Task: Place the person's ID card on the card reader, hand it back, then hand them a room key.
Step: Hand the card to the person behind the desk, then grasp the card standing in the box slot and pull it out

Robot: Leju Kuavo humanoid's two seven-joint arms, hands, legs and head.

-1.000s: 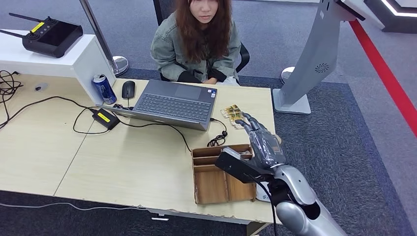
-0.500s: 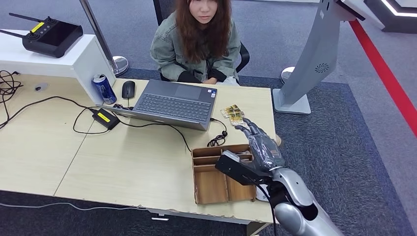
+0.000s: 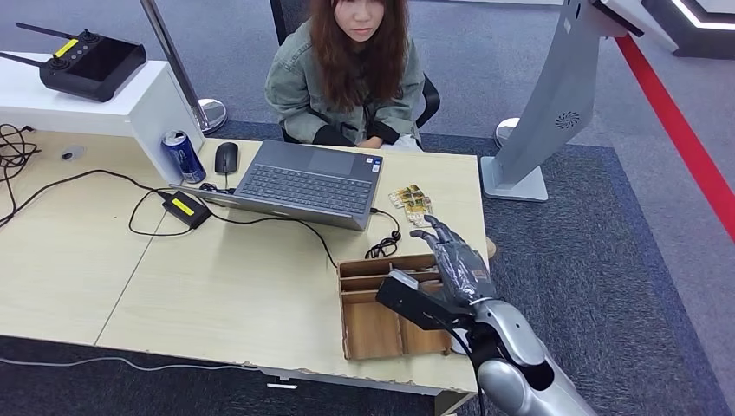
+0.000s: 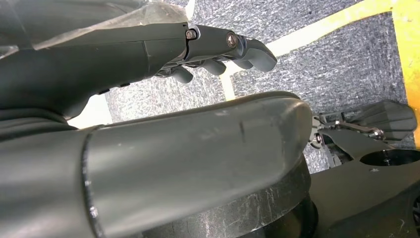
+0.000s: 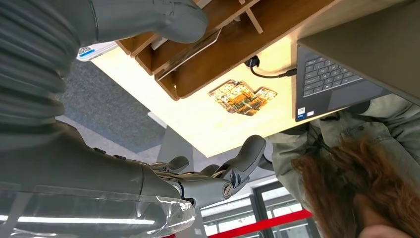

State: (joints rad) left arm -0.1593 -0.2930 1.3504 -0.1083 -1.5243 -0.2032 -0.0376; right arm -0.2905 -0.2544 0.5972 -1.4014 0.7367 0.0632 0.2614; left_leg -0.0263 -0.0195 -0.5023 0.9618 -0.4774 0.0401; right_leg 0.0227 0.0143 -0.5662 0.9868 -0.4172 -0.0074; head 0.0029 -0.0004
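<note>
Pale desk [image 3: 217,286] carries the cards [image 3: 411,202] beyond the wooden tray [image 3: 381,329]. Our right hand [image 3: 455,260] hovers over the tray, fingers spread, holding nothing; left hand [image 4: 218,49] hangs empty. We risk clipping the tray wall or scattering cards

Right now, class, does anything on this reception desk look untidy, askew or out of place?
Yes. The small yellow patterned cards lie loosely fanned and crooked on the pale wooden desk, outside the brown wooden compartment tray. Black cables sprawl in loose loops beside the grey laptop. Nothing looks spilled or broken.
</note>
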